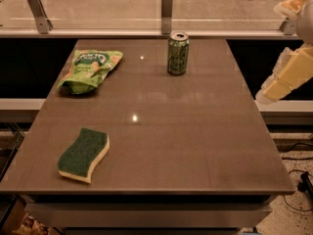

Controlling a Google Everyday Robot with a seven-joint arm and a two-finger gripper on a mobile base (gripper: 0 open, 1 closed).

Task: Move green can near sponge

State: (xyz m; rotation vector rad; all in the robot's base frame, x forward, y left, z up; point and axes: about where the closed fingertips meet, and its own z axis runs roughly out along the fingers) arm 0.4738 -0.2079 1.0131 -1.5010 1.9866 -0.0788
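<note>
The green can (177, 53) stands upright near the far edge of the brown table (195, 141), a little right of centre, with its silver top showing. The sponge (83, 154) lies flat near the front left corner, dark green top up over pale yellow foam. The can and the sponge are far apart, on opposite ends of the table. My gripper (279, 82) hangs off the table's right edge, pale and cream-coloured, to the right of the can and well apart from it. It holds nothing that I can see.
A light-green snack bag (89, 69) lies at the far left of the table. A glass rail with metal posts (167, 9) runs behind the far edge. Cables (298, 180) lie on the floor at the right.
</note>
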